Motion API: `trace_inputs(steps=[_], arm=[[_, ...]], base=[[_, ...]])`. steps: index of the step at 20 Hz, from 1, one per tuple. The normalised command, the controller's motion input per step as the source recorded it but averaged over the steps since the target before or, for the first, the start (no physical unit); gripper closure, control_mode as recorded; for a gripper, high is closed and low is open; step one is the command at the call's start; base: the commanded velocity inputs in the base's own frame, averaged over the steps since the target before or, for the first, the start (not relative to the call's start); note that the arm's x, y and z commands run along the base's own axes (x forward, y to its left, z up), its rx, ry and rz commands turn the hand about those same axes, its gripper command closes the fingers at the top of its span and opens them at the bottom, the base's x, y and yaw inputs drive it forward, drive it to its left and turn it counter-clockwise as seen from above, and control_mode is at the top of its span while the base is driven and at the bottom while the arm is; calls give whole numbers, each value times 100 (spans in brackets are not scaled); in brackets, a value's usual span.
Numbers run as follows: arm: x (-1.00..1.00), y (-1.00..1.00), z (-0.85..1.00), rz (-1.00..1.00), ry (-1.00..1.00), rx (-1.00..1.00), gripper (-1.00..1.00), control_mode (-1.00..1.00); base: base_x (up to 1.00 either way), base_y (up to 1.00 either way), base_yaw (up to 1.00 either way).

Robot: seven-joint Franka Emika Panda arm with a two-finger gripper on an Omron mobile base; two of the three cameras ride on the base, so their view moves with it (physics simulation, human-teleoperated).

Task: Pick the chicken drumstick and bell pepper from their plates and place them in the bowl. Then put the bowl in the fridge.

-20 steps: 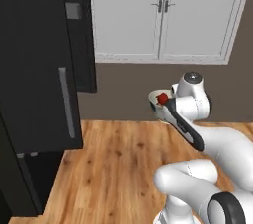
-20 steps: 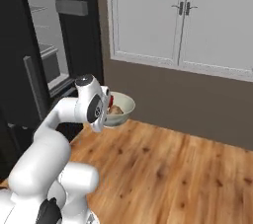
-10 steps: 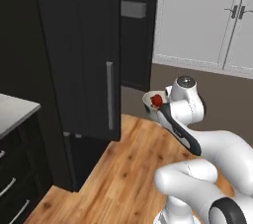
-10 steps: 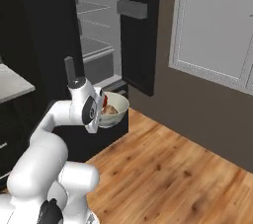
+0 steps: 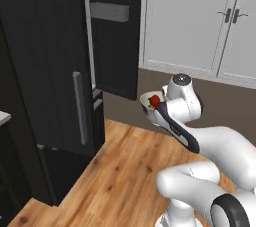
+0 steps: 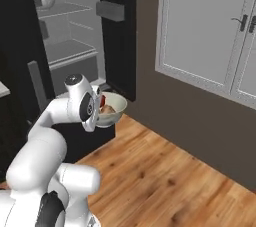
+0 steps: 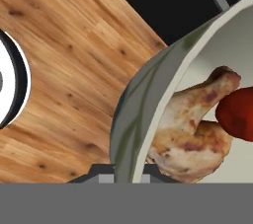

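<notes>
Bowl [image 6: 111,108] with drumstick [image 7: 195,129] and pepper [image 7: 237,112], pinched at rim by pincer [image 7: 129,171]; now swung round toward open fridge [image 6: 60,46], shelves nearer; only placing left.

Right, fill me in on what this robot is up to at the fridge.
The arm holds the bowl by its rim, gripper shut on it, carrying it above the wood floor. Inside lie the chicken drumstick and the bell pepper, touching. The fridge stands open just ahead, its grey shelves exposed; another bowl sits on an upper shelf. The carried bowl is not yet inside.
</notes>
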Motion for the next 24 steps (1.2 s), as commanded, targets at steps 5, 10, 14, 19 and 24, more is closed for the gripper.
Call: trace_inputs(steps=[5, 10, 14, 19, 24], arm=[[0, 0, 0, 0, 0, 0, 100, 100], [0, 0, 0, 0, 0, 0, 100, 100], [0, 0, 0, 0, 0, 0, 100, 100], [0, 0, 0, 0, 0, 0, 100, 100], [0, 0, 0, 0, 0, 0, 100, 100]], base=[[0, -53, 50], [0, -51, 56], [0, -63, 38], [4, -67, 29], [5, -64, 30]])
